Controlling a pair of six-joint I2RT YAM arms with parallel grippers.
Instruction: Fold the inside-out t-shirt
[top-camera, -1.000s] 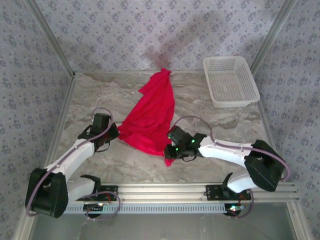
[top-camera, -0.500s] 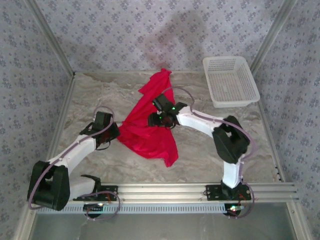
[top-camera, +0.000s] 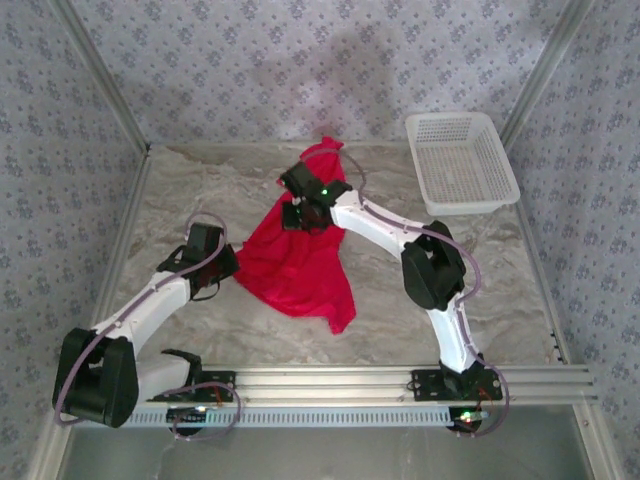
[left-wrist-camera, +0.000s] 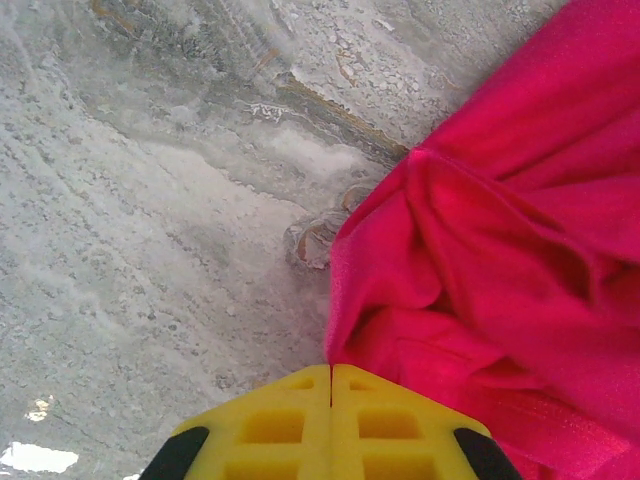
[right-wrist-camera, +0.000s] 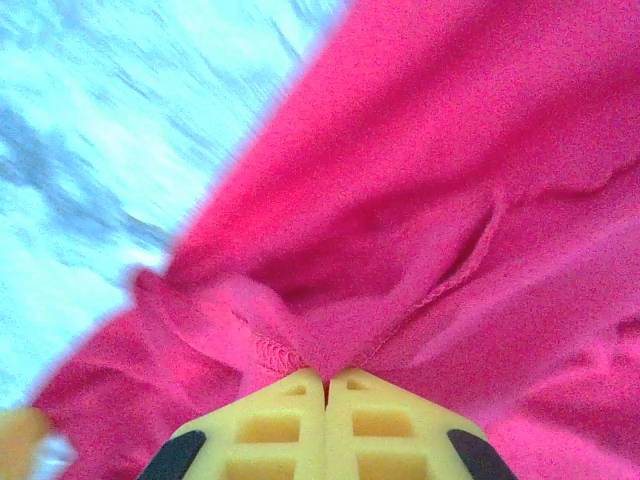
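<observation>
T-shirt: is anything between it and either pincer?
Nothing visible. The left pincer is closed on the t-shirt, and the right pincer is moving empty above it; the basket sits apart, at the far right.

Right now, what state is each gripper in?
Left gripper: closed, pinching the edge of the red t-shirt.
Right gripper: closed, holding nothing, moving above the same shirt.

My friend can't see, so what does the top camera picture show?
A crumpled red t-shirt lies on a marble table. The left end effector meets its left edge, the right end effector reaches over its far part, and a white basket sits at the far right.
</observation>
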